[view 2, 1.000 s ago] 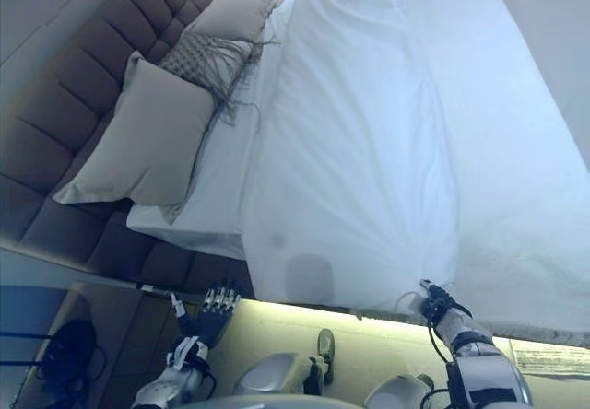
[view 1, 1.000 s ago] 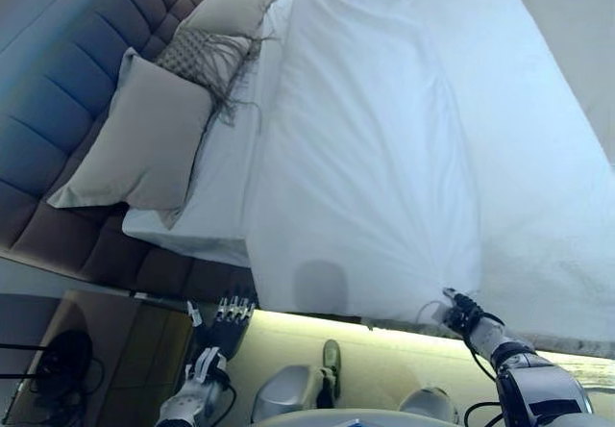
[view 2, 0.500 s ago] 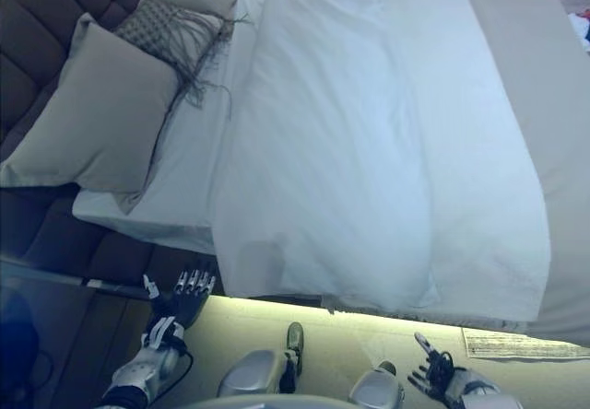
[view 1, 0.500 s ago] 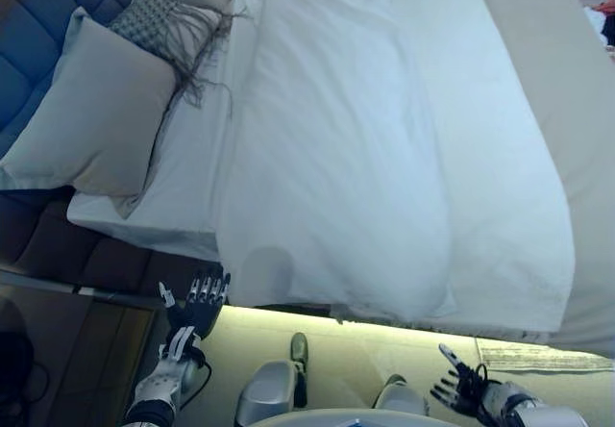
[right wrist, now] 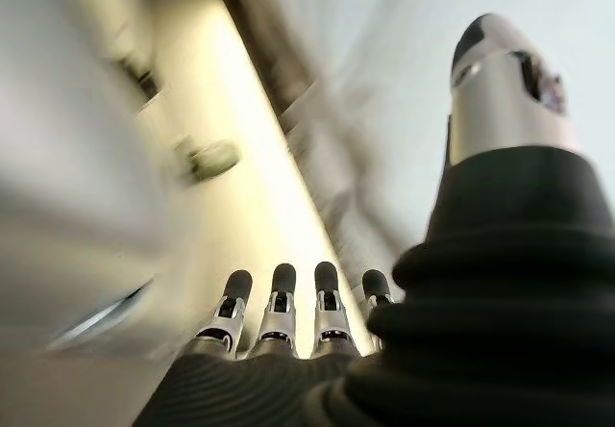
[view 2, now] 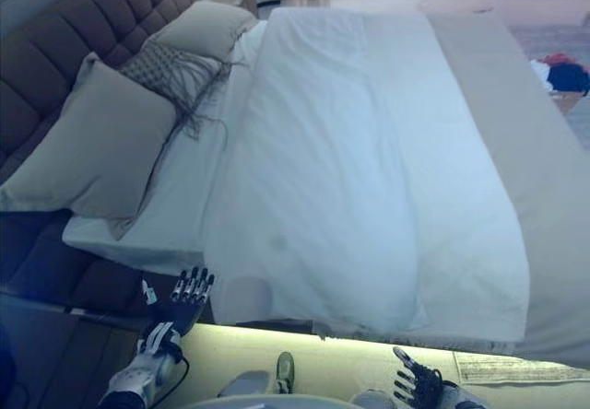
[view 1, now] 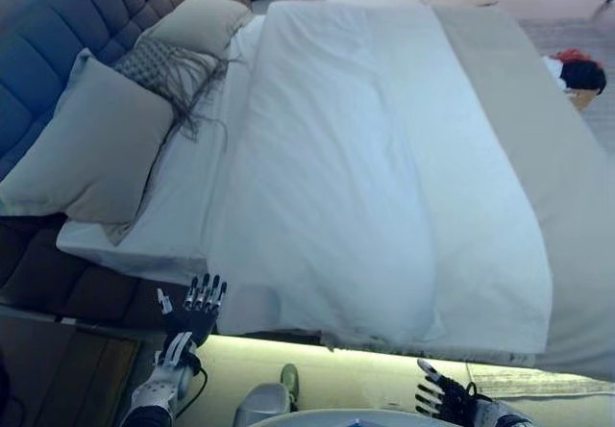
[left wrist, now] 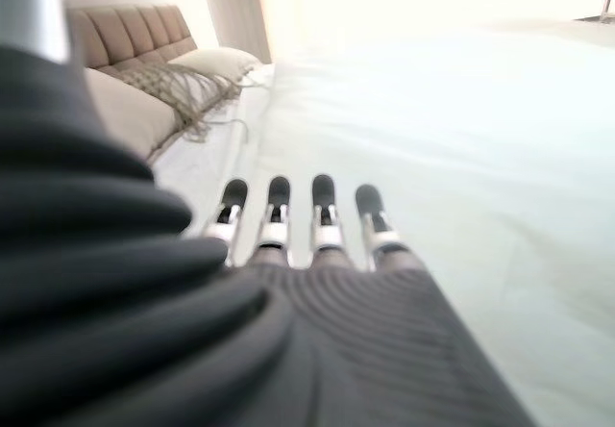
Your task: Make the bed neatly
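Duvet point(view 1: 384, 167) lies spread over the bed point(view 1: 567, 206), its near edge apparently slightly uneven. Pillows point(view 1: 86, 148) sit at the headboard. Left hand point(view 1: 197, 302) is held open, empty, at the bed's edge; right hand point(view 1: 442, 400) hangs open, empty, below the edge.

I saw a smooth, matt white cloth duvet point(view 1: 375, 167), plain matt fabric pillows point(view 1: 91, 148), a fringed woven cushion point(view 1: 163, 62) and a padded, tufted headboard point(view 1: 58, 23).
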Motion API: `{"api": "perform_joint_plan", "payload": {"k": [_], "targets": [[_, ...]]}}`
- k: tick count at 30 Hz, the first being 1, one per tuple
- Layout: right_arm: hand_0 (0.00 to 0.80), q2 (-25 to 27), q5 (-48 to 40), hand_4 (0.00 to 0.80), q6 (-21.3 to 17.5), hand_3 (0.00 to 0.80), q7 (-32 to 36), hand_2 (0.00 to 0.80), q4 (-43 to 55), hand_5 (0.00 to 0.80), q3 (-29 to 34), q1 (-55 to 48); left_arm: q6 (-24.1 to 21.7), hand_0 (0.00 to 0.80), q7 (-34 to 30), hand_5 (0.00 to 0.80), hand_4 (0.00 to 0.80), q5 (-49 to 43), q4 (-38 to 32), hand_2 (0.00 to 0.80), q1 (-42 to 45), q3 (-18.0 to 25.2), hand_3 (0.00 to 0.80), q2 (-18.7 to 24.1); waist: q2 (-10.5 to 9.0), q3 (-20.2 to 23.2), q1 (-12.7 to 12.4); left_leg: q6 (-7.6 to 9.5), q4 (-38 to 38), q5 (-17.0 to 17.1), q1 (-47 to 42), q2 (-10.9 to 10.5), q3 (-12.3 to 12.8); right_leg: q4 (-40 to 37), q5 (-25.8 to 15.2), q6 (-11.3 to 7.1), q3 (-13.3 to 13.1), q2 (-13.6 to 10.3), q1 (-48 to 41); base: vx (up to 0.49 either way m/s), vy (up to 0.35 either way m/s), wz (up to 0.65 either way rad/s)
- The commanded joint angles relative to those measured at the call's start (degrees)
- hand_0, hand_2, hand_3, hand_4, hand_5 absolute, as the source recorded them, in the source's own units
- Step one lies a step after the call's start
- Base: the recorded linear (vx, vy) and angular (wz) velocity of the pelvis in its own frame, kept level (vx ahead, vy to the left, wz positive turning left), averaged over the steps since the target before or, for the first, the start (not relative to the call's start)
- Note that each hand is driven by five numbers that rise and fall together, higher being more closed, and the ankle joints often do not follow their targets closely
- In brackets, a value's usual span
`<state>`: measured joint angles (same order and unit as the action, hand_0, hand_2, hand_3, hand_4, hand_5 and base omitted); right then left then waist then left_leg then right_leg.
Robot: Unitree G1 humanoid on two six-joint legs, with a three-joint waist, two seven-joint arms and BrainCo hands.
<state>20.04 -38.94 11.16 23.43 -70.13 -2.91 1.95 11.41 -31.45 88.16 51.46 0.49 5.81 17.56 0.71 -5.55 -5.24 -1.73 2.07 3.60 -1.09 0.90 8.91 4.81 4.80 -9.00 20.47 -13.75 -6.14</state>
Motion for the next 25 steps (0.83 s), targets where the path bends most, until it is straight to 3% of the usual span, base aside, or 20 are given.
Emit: {"api": "perform_joint_plan", "payload": {"k": [1,6,14,18,25], "targets": [[0.000,-0.8,-2.4,0.000,-4.1,0.000,4.1,0.000,1.0,0.000,0.8,1.6,-1.3,0.000,1.6,0.000,0.000,-2.5,2.3,0.000,-2.7,3.0,0.000,2.1,-0.74,0.3,0.5,-2.01,-1.4,-5.2,-3.3,2.3,1.8,-4.7,-8.4,-0.60,-1.4,-1.2,1.3,0.006,-0.102,-0.15],[0.000,-1.6,-2.2,0.000,-6.3,0.000,3.8,0.000,-0.3,0.000,4.1,-0.4,-1.5,0.000,3.1,0.000,0.000,-5.6,9.0,0.000,-2.6,5.8,0.000,1.6,-1.55,2.1,1.5,-2.49,2.2,-4.0,-5.5,2.5,2.4,-7.5,-9.6,-1.11,-1.3,0.2,0.0,0.018,-0.100,-0.13],[0.000,-5.0,-5.0,0.000,-6.5,0.000,-2.5,0.000,-7.3,0.000,9.0,-3.2,-9.8,0.000,7.6,0.000,0.000,-23.1,22.6,0.000,-3.1,4.1,0.000,-2.0,-1.84,3.6,3.5,-2.90,2.9,-4.3,-5.8,2.9,3.5,-9.6,-9.6,-0.82,-1.4,2.0,-0.9,0.012,-0.072,-0.15],[0.000,-6.8,-5.6,0.000,-6.3,0.000,-4.4,0.000,-10.1,0.000,8.7,-4.1,-12.3,0.000,9.7,0.000,0.000,-32.3,25.7,0.000,-2.9,1.8,0.000,-3.7,-1.61,3.6,4.7,-2.83,2.9,-4.5,-6.6,3.5,4.6,-9.4,-9.1,-0.20,-2.3,2.7,-1.1,0.035,-0.025,-0.06],[0.000,-7.6,-2.9,0.000,-5.7,0.000,-5.5,0.000,-10.7,0.000,5.9,-3.1,-12.7,0.000,12.7,0.000,0.000,-32.1,26.6,0.000,-3.2,-0.5,0.000,-5.3,-0.86,3.3,5.4,-2.81,2.9,-4.7,-7.5,3.7,4.8,-9.4,-8.5,0.45,-3.3,3.4,-1.9,0.022,0.001,-0.12]]}}
